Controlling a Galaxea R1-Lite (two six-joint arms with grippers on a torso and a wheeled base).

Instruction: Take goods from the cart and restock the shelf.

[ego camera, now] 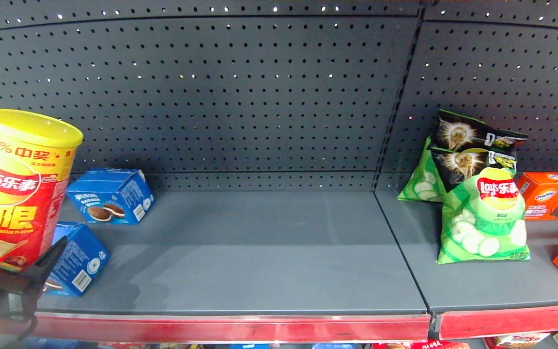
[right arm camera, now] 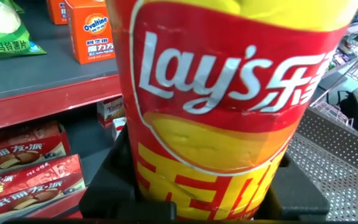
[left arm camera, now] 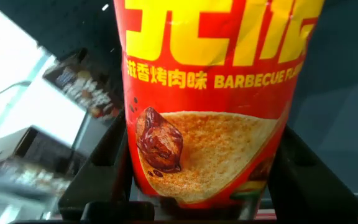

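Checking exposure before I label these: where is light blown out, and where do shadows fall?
Head view: white blow-out at the edge behind the left canister; soft shadows on the shelf beside the blue boxes. Left wrist view: washed-out white beside that canister. Right wrist view: right canister evenly lit.

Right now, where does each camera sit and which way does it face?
Head: on the head, facing forward and down at the shelf; left gripper shows, holding a can.
Left wrist: on that wrist, facing the can between its fingers.
Right wrist: on that wrist, facing a second can in the right gripper.
Shared: head and left wrist both show the can.
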